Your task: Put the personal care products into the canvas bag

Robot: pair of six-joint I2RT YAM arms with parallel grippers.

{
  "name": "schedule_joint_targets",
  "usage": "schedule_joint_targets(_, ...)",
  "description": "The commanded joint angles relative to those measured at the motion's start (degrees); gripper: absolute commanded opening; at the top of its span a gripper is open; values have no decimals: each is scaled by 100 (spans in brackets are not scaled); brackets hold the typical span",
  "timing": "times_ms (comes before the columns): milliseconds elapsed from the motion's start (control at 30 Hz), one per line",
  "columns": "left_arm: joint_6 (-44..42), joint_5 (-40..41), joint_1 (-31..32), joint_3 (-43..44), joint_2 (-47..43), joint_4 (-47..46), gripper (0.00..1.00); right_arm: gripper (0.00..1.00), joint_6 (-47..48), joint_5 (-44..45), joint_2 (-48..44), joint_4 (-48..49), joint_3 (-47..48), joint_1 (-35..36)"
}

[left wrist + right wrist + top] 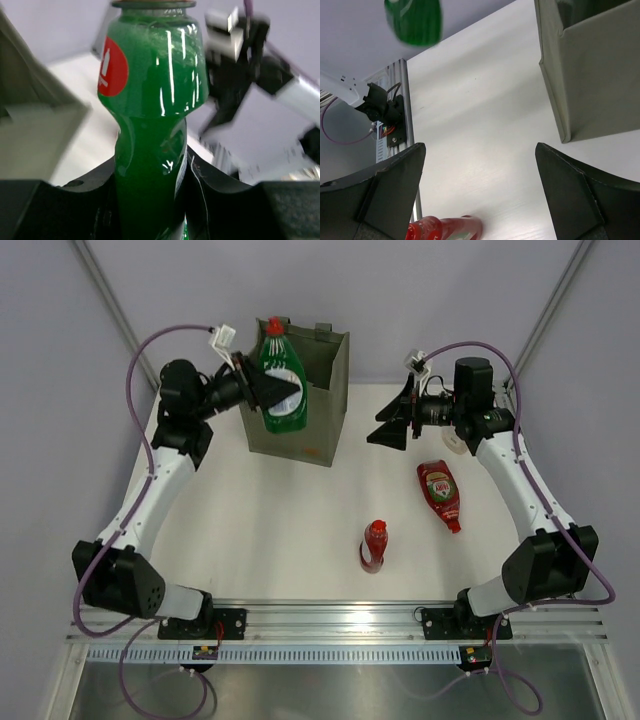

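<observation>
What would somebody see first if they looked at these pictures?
The big green bottle with a red cap, gripped by the left end effector right by the olive canvas bag at the back. Next, on the white table: a large red bottle on the right and a small red bottle in the middle.

A green bottle (284,365) with a red cap is being held upright by the left gripper (272,390), clamped around its waist, and is being shown across the left side of the olive canvas bag (322,425), its cap reaching above the bag's rim. The right gripper (392,426) is being held aloft to the right of the bag, jaws spread with nothing between them. Two red bottles are being shown on the white desk (260,530): a larger one (441,494) lying on its side, cap toward the near edge, and a smaller one (373,546) near the front middle.
</observation>
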State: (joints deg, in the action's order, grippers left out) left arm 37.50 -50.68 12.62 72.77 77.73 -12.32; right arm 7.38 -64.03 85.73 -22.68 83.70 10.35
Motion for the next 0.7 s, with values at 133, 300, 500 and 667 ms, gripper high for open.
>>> schedule_joint_targets(133, 268, 2271, 21, 2151, 1645, -719, 0, 99, 150, -4, -557, -70, -425, -68)
schedule_joint_targets(300, -497, 3105, 152, 3400, 2614, -878, 0, 99, 185, -13, -567, -114, -416, -95)
schedule_joint_targets(500, -1639, 3486, 302, 4455, 3590, -89, 0, 99, 264, 48, -575, -201, -495, -103)
schedule_joint_targets(667, -2194, 3406, 399, 3940, 3653, 309, 7, 99, 853, 329, -628, -650, -600, -112)
